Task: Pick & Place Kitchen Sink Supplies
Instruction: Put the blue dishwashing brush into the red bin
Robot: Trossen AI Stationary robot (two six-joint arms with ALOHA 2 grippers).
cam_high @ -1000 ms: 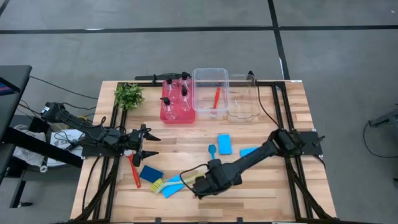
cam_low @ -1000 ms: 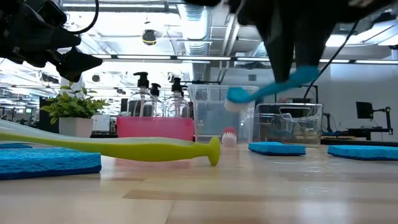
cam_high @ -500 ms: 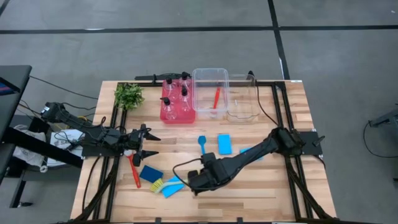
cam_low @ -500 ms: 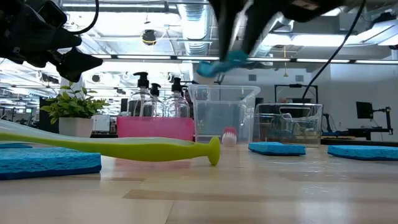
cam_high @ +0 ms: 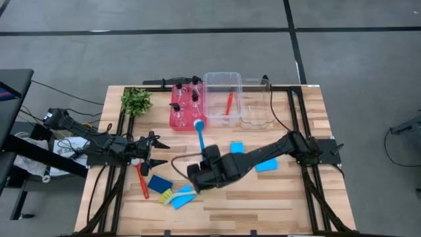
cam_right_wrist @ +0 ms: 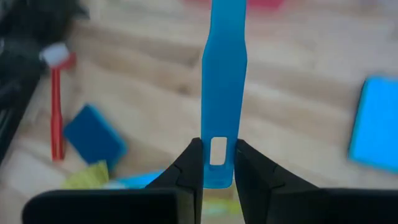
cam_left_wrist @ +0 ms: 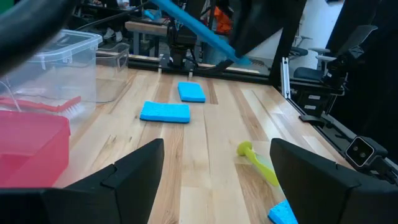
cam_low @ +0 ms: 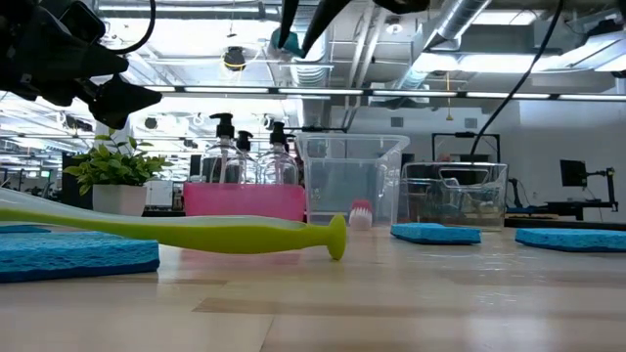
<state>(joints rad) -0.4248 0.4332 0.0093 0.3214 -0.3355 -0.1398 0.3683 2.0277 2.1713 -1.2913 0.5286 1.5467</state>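
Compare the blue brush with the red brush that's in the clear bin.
The blue brush is gripped by the right gripper and held up off the table; the red brush rests leaning inside the clear bin, untouched. One is blue, the other red. Both are slim, long-handled brushes.

no readable text, no labels, no brand marks, no numbers or signs in any view
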